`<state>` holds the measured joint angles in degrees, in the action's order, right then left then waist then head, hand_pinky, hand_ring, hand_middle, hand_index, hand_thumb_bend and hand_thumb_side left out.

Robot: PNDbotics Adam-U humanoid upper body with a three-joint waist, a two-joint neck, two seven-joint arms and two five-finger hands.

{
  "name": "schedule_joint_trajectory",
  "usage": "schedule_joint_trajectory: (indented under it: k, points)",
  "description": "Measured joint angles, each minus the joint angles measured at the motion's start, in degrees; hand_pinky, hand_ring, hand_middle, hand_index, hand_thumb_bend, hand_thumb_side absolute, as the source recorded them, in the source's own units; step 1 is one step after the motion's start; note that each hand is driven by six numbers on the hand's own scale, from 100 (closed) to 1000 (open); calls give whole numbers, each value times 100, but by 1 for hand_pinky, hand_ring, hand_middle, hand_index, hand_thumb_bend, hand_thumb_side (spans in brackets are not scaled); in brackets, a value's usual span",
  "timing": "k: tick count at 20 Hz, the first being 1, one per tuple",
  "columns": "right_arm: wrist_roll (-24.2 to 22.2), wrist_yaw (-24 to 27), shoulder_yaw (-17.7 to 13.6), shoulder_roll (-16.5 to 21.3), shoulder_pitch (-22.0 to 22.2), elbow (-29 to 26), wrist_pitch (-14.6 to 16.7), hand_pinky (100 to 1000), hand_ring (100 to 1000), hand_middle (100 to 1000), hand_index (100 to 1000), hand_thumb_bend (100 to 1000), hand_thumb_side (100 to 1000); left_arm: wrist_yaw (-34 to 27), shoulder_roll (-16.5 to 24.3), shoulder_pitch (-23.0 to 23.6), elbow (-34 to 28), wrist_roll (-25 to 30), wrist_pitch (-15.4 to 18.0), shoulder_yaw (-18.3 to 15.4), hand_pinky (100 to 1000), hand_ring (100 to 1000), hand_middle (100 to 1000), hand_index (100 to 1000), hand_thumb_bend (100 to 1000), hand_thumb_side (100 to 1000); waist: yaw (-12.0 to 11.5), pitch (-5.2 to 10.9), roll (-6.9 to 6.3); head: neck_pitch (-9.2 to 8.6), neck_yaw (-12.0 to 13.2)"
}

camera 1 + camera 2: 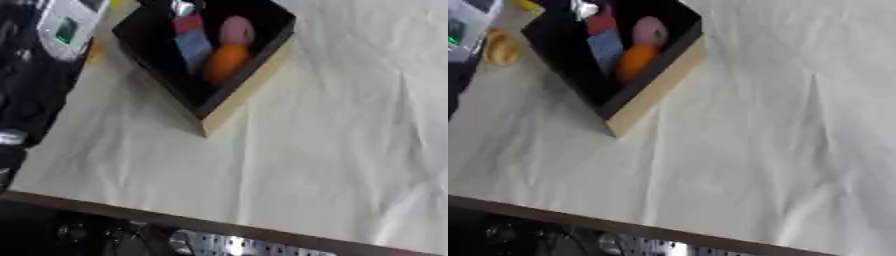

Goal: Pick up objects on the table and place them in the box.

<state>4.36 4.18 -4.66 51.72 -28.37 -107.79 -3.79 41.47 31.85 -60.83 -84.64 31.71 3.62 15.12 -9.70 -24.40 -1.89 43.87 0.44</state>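
**Box loaded**

We could not make out our hands in our two views, so we could not tell how far open they were or whether they held anything. Dark machine parts ran down the left edge of the left eye view, but we could not make a hand out of them.

We saw the box [238,95], black inside with a pale wooden outer wall, standing askew near the far left corner of the table [332,150], one corner pointing toward the near edge. Inside it lay an orange rounded object [226,61], a pink rounded object [236,30] just beyond it, and a blue block [193,45] beside them with a red piece [186,22] at its far end. Something shiny [182,7] glinted at the far end of the box; we could not tell what it was.

Outside the box, close to its left wall at the table's far left edge, a small yellow-orange thing [500,47] lay on the cloth. A white part of our arm, with a green patch [66,27], was over that edge. The pale cloth across the rest of the table showed only creases.

We judged the task well along, with several things already in the box and a hand moving between placements. The next move, as we read it, called for a hand to reach to the far left edge for the yellow-orange thing, if it belonged to the task, and to lift it over the box wall.
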Motion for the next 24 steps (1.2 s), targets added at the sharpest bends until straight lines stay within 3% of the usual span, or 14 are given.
schedule_joint_trajectory:
  k: [5,9,13,16,18,24]
  points:
    - [30,-3,-66,4,71,6,23,929,889,699,798,100,470,-188,1061,715,-127,567,324,-276,898,913,836,939,627,100,-47,0,-5,0,-66]
    - [29,-3,-65,3,71,15,22,929,889,699,797,100,470,-37,1302,914,317,682,578,-428,902,917,835,933,658,100,-32,0,-5,0,-52]
    - [23,-3,-65,-2,116,20,21,931,889,696,796,100,470,382,1192,870,1145,510,728,-507,887,906,832,933,582,100,2,0,-5,0,-8]
    - [20,-3,-65,-12,119,30,18,933,889,694,794,100,470,639,924,672,1831,252,792,-538,865,888,828,925,472,100,29,0,-4,0,23]
    - [11,-3,-65,-57,118,53,12,933,889,693,793,100,470,782,692,530,2295,29,802,-578,859,883,829,928,455,100,48,0,-3,0,50]
    - [-9,-3,-65,-150,112,61,-2,936,889,690,792,100,470,1256,230,125,3251,-297,883,-655,847,880,811,898,544,100,102,0,-3,0,117]
